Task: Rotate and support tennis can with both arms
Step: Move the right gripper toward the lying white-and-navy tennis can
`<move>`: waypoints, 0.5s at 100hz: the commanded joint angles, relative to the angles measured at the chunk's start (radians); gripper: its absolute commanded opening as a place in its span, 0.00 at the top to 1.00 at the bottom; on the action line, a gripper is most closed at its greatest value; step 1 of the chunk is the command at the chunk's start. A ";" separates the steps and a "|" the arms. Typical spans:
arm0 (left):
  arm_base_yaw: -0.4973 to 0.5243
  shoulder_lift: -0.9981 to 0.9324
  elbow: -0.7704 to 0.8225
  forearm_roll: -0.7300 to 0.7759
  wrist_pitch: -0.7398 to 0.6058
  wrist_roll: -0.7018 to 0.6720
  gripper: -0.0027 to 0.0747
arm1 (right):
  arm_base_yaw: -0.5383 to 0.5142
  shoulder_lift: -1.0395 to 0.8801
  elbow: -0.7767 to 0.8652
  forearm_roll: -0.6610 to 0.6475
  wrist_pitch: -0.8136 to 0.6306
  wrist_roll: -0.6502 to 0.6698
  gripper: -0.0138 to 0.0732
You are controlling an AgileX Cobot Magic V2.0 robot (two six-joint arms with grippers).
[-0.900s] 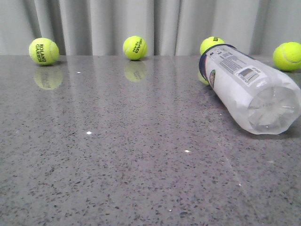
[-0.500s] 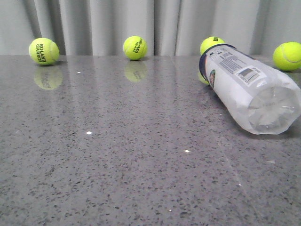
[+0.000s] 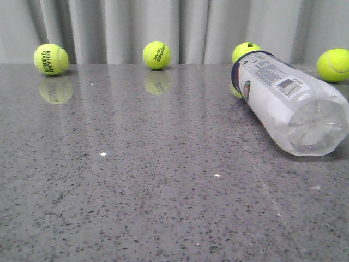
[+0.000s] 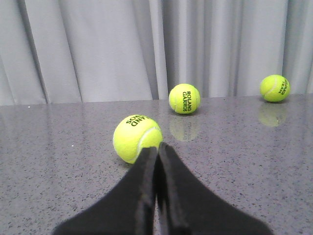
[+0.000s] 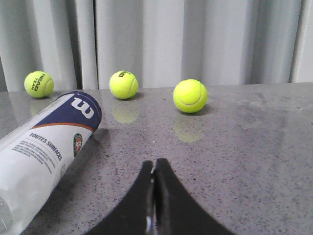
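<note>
Front view: a speckled grey stone surface (image 3: pixel 136 191) runs back to a pale grey curtain (image 3: pixel 191 27). The tennis can (image 3: pixel 289 106) lies on its side, its lobed clear base toward the camera and its navy-banded end pointing away toward the curtain. A barcode shows on the white label along its upper side. Four yellow-green tennis balls sit along the back edge of the surface. One marked ROLAND GARROS (image 3: pixel 50 59) is farthest from the can. One marked HEAD (image 3: pixel 156 55) sits between that ball and the can. A third ball (image 3: pixel 245 52) is partly hidden just behind the can's far end. The fourth ball (image 3: pixel 333 65) sits beyond the can on its other side. Neither arm appears in this view.

Left wrist view: the left gripper (image 4: pixel 157 149) shows as two black wedge fingers with its jaws pressed together, nothing between them. A tennis ball (image 4: pixel 137 138) sits just beyond the fingertips; whether they touch it cannot be told. Farther back are the ROLAND GARROS ball (image 4: pixel 184 98) and the HEAD ball (image 4: pixel 275 88). The can is out of this view.

Right wrist view: the right gripper (image 5: pixel 154 165) also has its jaws clenched together and empty, low over the surface. The can (image 5: pixel 46 147) lies beside the gripper and apart from it, its navy band and orange stripe at the end nearer the curtain. Three balls (image 5: pixel 190 96) sit beyond the can near the curtain.
</note>
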 commanded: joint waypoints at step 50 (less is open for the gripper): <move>0.000 -0.033 0.043 -0.001 -0.071 -0.007 0.99 | -0.004 0.396 -0.549 -0.013 0.500 -0.015 0.85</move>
